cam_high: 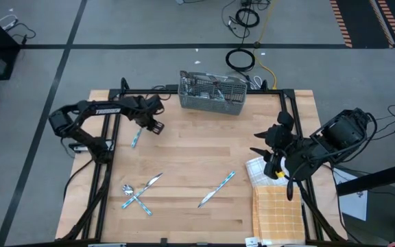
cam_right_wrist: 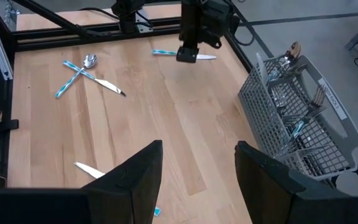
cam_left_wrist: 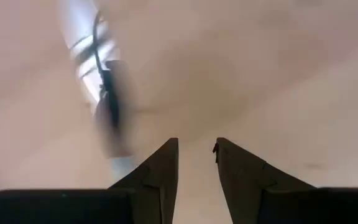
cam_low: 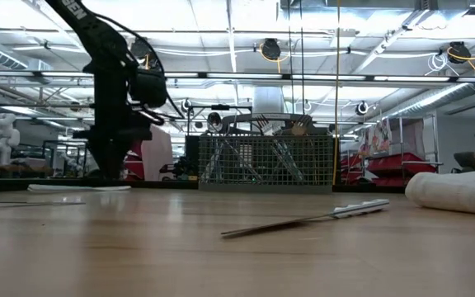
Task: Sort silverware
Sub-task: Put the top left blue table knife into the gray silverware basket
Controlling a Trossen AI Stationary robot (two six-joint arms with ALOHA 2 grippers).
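On the near part of the wooden worktop (cam_high: 197,171), a spoon (cam_high: 127,189) and a knife (cam_high: 148,184) lie crossed over each other toward the left, while a second knife (cam_high: 217,189) lies by itself toward the right, just beside a white cloth (cam_high: 259,170) and a tan checked mat (cam_high: 278,214) at the right edge. Above that cloth hangs the right end effector (cam_high: 269,145), its fingers spread wide and holding nothing. Farther back on the left, the left end effector (cam_high: 151,125) is lowered close to the wood, fingers (cam_left_wrist: 244,177) parted with only bare worktop between them, just beside another blue-handled piece (cam_high: 136,138) that lies flat and unheld. At the far edge stands the grey wire-mesh caddy (cam_high: 212,93), with several pieces of silverware (cam_right_wrist: 291,121) already standing in its compartments.
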